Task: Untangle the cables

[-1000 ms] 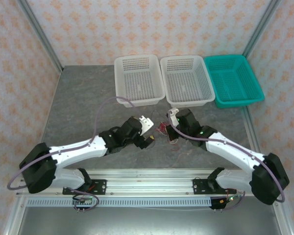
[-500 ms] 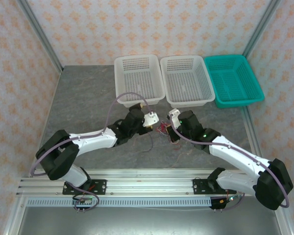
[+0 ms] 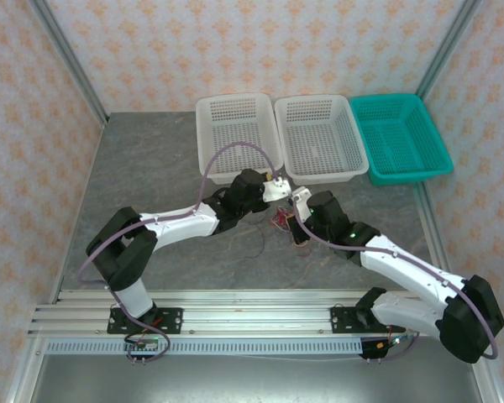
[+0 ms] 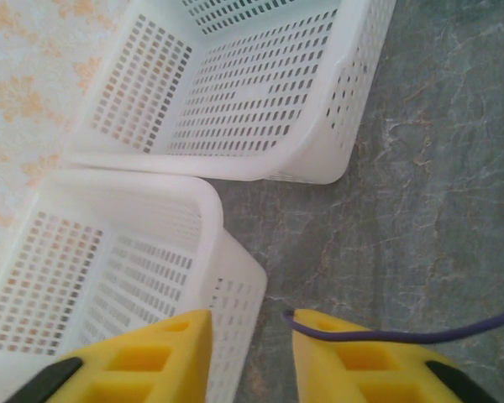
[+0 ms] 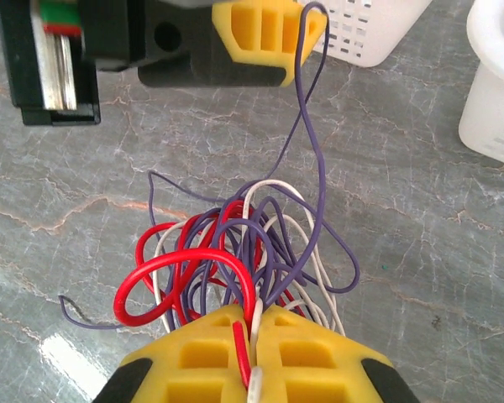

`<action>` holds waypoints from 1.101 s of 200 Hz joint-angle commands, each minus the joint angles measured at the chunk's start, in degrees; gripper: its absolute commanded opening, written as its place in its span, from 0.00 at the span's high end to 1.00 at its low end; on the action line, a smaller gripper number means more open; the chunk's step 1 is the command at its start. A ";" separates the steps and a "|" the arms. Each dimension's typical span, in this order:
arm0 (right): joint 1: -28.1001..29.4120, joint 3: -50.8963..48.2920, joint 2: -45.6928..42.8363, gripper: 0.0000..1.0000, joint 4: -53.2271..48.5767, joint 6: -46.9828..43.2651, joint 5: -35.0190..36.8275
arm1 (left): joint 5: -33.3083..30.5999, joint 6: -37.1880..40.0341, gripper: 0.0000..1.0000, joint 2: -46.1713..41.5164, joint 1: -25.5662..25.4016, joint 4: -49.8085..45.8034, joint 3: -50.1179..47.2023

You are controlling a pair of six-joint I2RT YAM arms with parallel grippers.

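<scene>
1. Right gripper (image 5: 254,312): my jaws are closed. Red and white strands of the cables (image 5: 235,243) are pinched in the seam between the two yellow fingers (image 5: 197,353).
2. Left gripper (image 4: 252,323): my jaws stand a little apart, with bare table showing in the gap. I see nothing pinched between them.
3. The purple cable (image 4: 403,337) lies across the top of the left gripper's finger on the right side of the left wrist view. It starts at that finger's inner edge and runs off the frame. I cannot tell whether it is caught there or merely draped.
4. In the right wrist view this same strand rises out of the bundle in a long loop and reaches the tip of the left gripper above it.
5. The bundle is a knot of red, white and purple loops. It hangs above the grey table (image 3: 151,168) from my right fingers. One loose purple end trails off to the left.
6. From above, the bundle sits between my two grippers, near the front edge of the white baskets (image 3: 235,134).
7. The left gripper hovers just beside the near corners of those two baskets, where they meet.
8. The green basket (image 3: 412,174) stands to their right, well apart from the bundle.
</scene>
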 commanded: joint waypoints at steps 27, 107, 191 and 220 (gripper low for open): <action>0.31 -2.09 -2.56 1.00 5.81 1.60 4.53 | 2.57 -1.34 0.95 -1.19 -0.04 -0.90 -0.10; 0.32 -7.88 -6.56 0.97 11.58 7.59 11.18 | 12.57 -17.01 1.00 -17.14 5.21 7.64 -10.85; 0.31 -7.78 -6.47 0.99 13.31 -5.68 -0.16 | 17.04 -11.43 0.42 -24.39 5.05 -0.27 -16.59; 0.31 -6.30 -6.22 1.00 10.53 -14.96 -1.14 | 16.70 -2.64 0.41 -22.36 5.13 -1.17 -16.36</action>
